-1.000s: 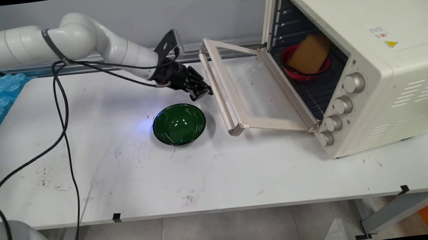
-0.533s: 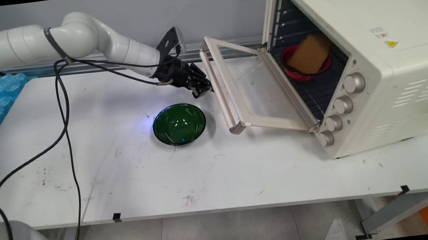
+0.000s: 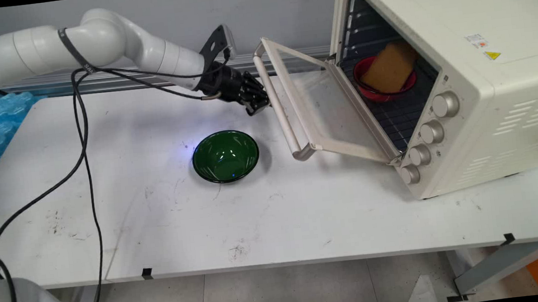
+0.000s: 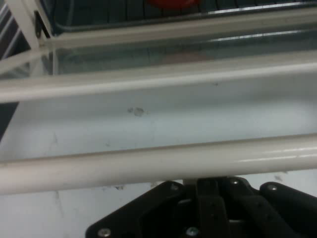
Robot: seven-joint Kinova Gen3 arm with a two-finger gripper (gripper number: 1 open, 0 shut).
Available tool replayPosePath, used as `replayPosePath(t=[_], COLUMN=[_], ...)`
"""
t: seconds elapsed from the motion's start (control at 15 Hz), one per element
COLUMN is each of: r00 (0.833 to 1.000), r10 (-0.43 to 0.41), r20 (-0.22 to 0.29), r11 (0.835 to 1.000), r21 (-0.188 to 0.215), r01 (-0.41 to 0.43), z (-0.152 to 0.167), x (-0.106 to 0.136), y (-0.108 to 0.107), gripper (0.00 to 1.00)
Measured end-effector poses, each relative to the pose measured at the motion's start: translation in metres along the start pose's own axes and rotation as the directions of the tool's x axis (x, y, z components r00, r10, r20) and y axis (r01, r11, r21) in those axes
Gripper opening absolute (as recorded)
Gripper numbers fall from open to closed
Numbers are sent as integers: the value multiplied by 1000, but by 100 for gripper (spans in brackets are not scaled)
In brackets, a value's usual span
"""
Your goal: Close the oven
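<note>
Vs. 1 s ago we see the oven door (image 3: 324,110) swung further up, its handle bar (image 3: 278,104) higher, and the gripper (image 3: 260,103) risen with it, pressed under the bar. We can't tell how its fingers stand. Green bowl (image 3: 225,155) unmoved, left of the oven (image 3: 470,70). Red bowl (image 3: 382,90) w/ tan sponge (image 3: 389,67) inside the oven. White scuffed table (image 3: 206,217); grey wall (image 3: 244,13) behind the oven.

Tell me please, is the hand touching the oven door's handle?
Touching: in the hand view the handle lies right across the hand, with no gap between them.
</note>
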Motion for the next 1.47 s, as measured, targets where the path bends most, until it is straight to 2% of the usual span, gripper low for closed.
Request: replayPosePath(t=[1.07, 1.47], r00=[999, 998], r10=[14, 13], r20=[-47, -57], r11=[999, 999], r21=[-30, -34], r01=[-15, -15], z=[-1, 0], x=[63, 79], y=[-31, -44], gripper=[0, 0])
